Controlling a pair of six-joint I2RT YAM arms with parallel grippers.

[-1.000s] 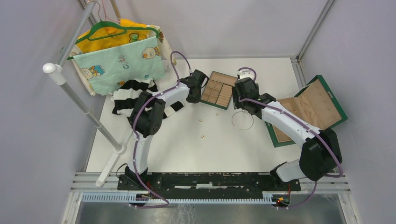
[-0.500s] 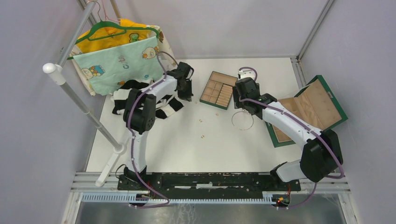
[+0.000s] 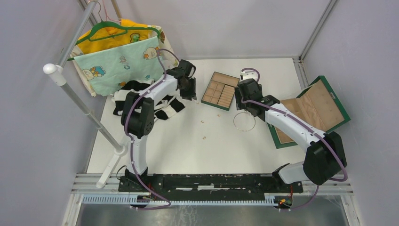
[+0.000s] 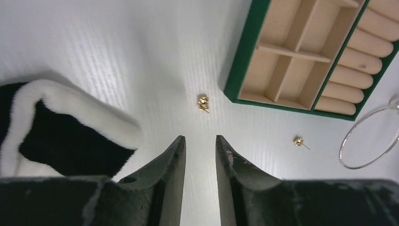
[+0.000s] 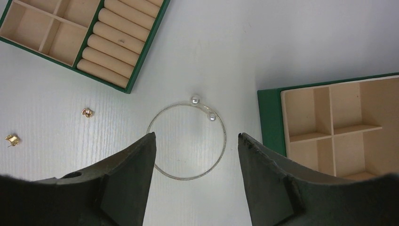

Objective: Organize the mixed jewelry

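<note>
A thin silvery wire hoop (image 3: 244,131) with two pearl ends lies on the white table, right of the tan compartment tray (image 3: 205,100). My right gripper (image 3: 244,107) hovers over it, open wide and empty; the right wrist view shows the hoop (image 5: 186,179) between and beyond my fingertips (image 5: 195,135). Tiny gold pieces (image 3: 203,121) (image 3: 204,138) lie mid-table, with two more close to the tray. My left gripper (image 3: 189,96) is narrowly open and empty (image 4: 201,137), with one gold piece (image 4: 203,101) just ahead of it and another (image 4: 298,141) to the right.
A black-and-white striped cloth (image 3: 131,94) lies left of my left gripper (image 4: 61,136). A larger open green-rimmed box (image 3: 313,110) stands at the right (image 5: 268,117). A clothes rack with hung clothes (image 3: 117,52) fills the back left.
My left gripper has risen a little between the tray's left edge and the striped cloth. The right arm has barely moved.
</note>
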